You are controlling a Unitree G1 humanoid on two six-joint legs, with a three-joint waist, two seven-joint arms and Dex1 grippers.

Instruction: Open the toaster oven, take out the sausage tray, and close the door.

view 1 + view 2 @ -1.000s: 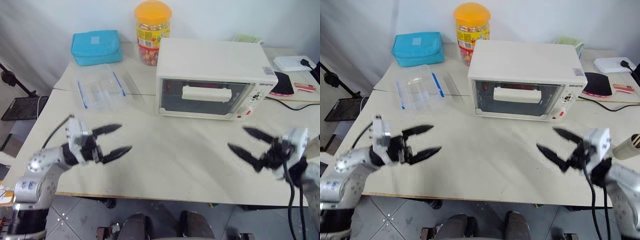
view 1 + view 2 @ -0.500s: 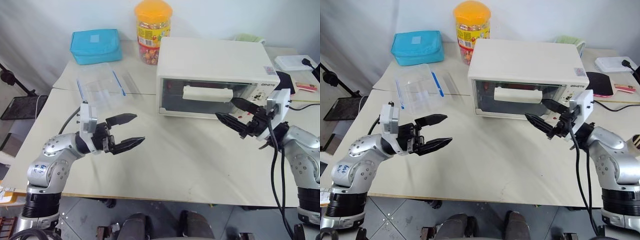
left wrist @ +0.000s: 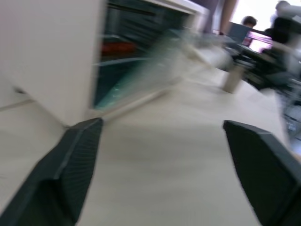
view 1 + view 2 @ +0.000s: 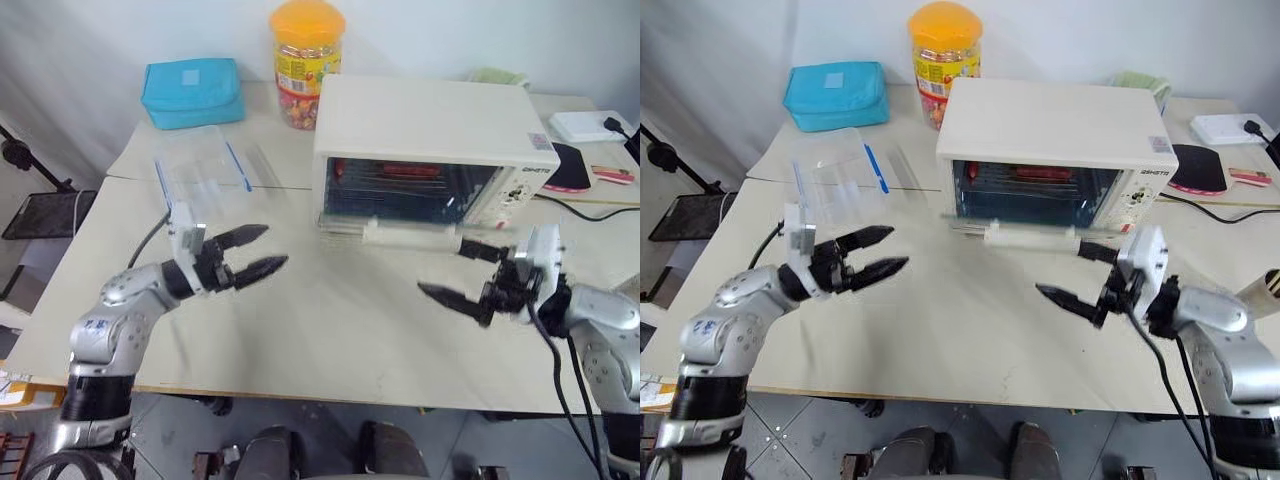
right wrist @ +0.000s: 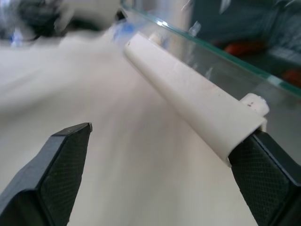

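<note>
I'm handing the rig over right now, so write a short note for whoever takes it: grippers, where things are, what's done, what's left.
Left gripper: open, empty, above the table, left of the toaster oven.
Right gripper: open, empty, one finger at the right end of the handle.
The door is only partway down.
The sausage tray is inside on the rack.
Done: oven partly opened.
Left: finish opening the door, take out the tray, close the door.

Two arms of shiny silver-grey metal, with round joints like balls. A white boxy block at each wrist. Left gripper (image 4: 255, 252) and right gripper (image 4: 462, 272) each with two black pointed fingers (image 5: 56, 169), rough and dotted with tiny bumps on the inside. Thin black cables looping along both arms. Small blue writing on the left arm.
</note>
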